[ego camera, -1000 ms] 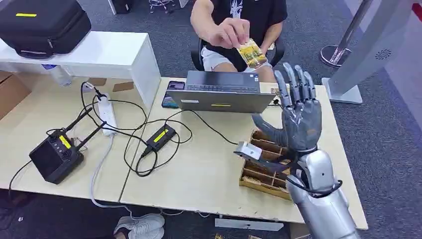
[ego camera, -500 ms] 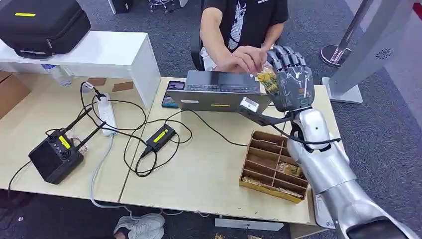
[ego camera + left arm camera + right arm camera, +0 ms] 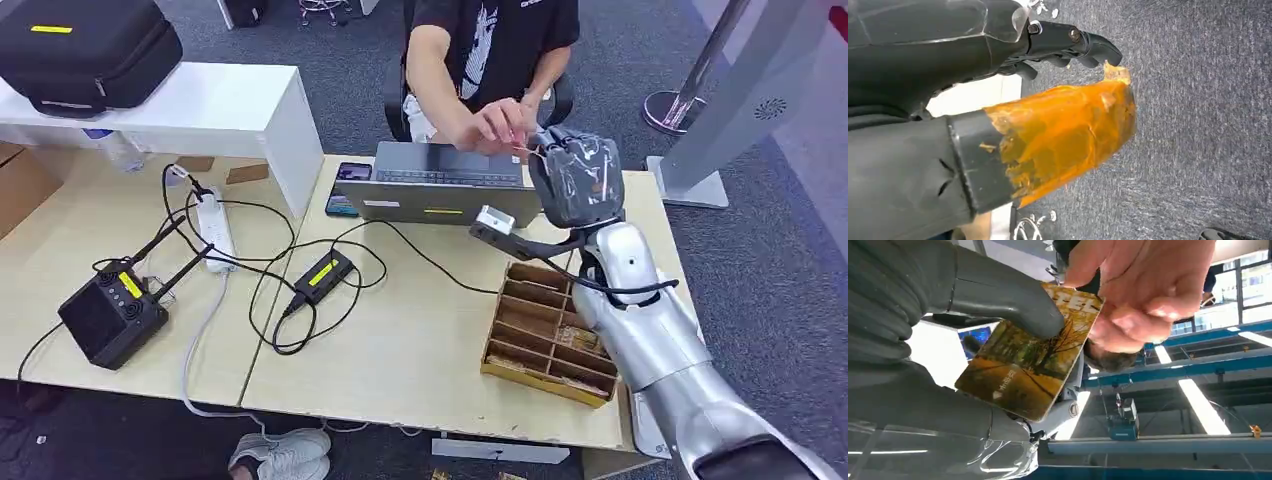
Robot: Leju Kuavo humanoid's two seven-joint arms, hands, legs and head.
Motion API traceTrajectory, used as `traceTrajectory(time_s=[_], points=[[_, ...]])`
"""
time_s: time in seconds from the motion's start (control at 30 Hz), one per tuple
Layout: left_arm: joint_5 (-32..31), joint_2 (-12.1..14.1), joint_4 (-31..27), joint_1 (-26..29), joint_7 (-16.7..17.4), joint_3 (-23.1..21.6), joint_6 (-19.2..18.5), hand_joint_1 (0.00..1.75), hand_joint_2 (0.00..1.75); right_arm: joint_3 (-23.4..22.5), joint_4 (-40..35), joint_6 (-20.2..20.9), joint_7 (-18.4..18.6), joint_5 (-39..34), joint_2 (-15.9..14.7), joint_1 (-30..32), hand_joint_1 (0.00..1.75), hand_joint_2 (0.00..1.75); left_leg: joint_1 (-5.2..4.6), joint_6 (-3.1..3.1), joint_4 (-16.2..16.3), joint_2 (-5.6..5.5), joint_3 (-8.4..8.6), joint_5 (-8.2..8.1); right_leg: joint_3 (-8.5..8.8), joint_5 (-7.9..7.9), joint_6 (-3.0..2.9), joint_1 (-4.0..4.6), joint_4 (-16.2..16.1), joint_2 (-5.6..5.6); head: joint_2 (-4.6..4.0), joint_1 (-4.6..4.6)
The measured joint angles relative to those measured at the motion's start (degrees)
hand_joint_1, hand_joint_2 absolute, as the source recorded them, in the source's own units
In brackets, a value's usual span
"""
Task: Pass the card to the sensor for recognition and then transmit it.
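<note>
My right hand [image 3: 575,178] is raised over the far edge of the table, beside the laptop, with its fingers curled in. The right wrist view shows the card [image 3: 1023,370], printed with yellow autumn trees, pinched between my thumb [image 3: 998,297] and the fingers beneath it. A seated person's hand [image 3: 495,125] meets mine, and their fingertips [image 3: 1143,295] still touch the card's far end. A black box with a yellow label [image 3: 110,315] sits at the table's left, a smaller one [image 3: 322,275] near the middle. My left hand [image 3: 973,90] hangs over grey carpet and holds nothing, its thumb wrapped in orange tape.
A laptop [image 3: 445,185] stands between me and the person, with a phone [image 3: 345,185] beside it. A wooden compartment tray [image 3: 545,330] lies under my right forearm. Cables and a power strip [image 3: 215,225] cross the left half. A black case [image 3: 85,50] rests on a white shelf.
My right hand moved across to the person's hand and closed its spread fingers on the card. The person lowered the card from chest height into it.
</note>
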Motion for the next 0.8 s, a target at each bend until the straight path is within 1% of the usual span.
traceTrajectory(time_s=[0.1,0.23,0.27,0.3,0.37,0.4,0.5,0.57,0.6,0.7,0.8], points=[[0.0,0.0,0.0,0.0,0.0,-0.2,0.0,0.0,0.0,0.0,0.0,-0.2,-0.4,-0.4,0.0,0.0,1.75,1.75,0.0,0.0,0.0,0.0,0.0,0.0,0.0,0.0,0.0,0.0,0.0,0.0,0.0,0.02],[0.1,0.0,0.0,0.0,0.0,-0.2,0.0,0.0,0.0,0.0,-2.2,-0.2,-2.5,-3.9,0.0,1.2,1.75,1.75,0.0,0.0,0.0,0.0,0.0,-0.01,-0.01,0.0,0.0,0.0,0.0,0.0,0.0,0.0],[0.2,0.0,0.0,0.0,0.0,-0.2,0.0,0.0,0.0,0.0,-3.0,0.2,-3.5,-5.5,0.0,1.7,1.75,1.75,0.01,0.0,0.0,0.0,0.0,-0.01,-0.01,-0.01,0.0,0.01,0.0,0.0,0.0,0.02],[0.4,0.0,0.0,0.0,0.0,-0.2,0.0,0.0,0.0,0.0,-4.0,1.4,-4.8,-8.1,0.0,2.2,1.75,1.75,0.01,0.0,0.0,0.0,0.0,-0.01,-0.01,-0.01,0.0,0.01,0.0,0.0,0.0,0.0],[1.1,0.0,0.0,0.0,0.0,-0.2,0.1,0.0,0.0,-0.2,-7.3,5.6,-9.0,-17.4,0.1,4.4,1.75,1.75,0.02,0.0,0.0,-0.01,0.0,-0.01,-0.02,-0.02,0.0,0.02,0.0,-0.01,0.0,0.0],[1.4,0.0,0.0,0.0,0.0,-0.2,0.2,0.0,0.0,-0.2,-9.8,7.4,-10.7,-21.4,0.1,5.8,1.75,1.75,0.02,0.0,0.0,-0.02,-0.01,-0.02,-0.02,-0.03,0.0,0.02,0.0,-0.02,0.0,0.02],[2.5,0.0,0.0,0.1,0.0,-0.1,0.6,0.0,0.0,-0.2,-17.2,10.4,-13.2,-27.2,-0.2,10.8,1.75,1.75,0.02,0.0,0.0,-0.02,-0.01,-0.04,-0.05,-0.06,0.0,0.02,0.0,-0.02,0.0,0.0],[3.5,0.0,0.0,0.1,0.0,0.1,1.2,0.0,0.0,-0.7,-22.8,13.1,-15.2,-32.7,-1.2,14.7,1.75,1.75,0.02,0.03,0.0,-0.06,-0.02,-0.06,-0.04,-0.09,0.02,0.02,-0.1,-0.05,0.0,0.02],[3.8,0.0,0.0,0.1,0.0,0.3,1.4,0.0,0.0,-1.0,-24.9,13.8,-16.4,-34.8,-1.6,16.5,1.75,1.75,0.02,0.03,0.0,-0.06,-0.02,-0.07,-0.03,-0.09,0.02,0.02,-0.1,-0.06,0.0,0.0],[4.9,-0.1,0.0,0.4,0.0,1.1,1.8,0.0,0.0,-3.2,-31.1,14.9,-20.7,-40.3,-3.2,23.2,1.75,1.75,0.04,0.14,0.0,-0.1,0.0,-0.14,0.08,-0.13,0.05,0.03,-0.2,-0.13,0.0,0.0],[6.3,-0.2,0.0,0.7,0.1,2.1,2.4,0.0,0.0,-6.8,-38.2,14.0,-26.7,-44.1,-3.6,32.6,1.75,1.75,0.06,0.17,0.0,-0.15,-0.02,-0.2,0.13,-0.14,0.06,0.07,-0.3,-0.19,0.0,0.02]])
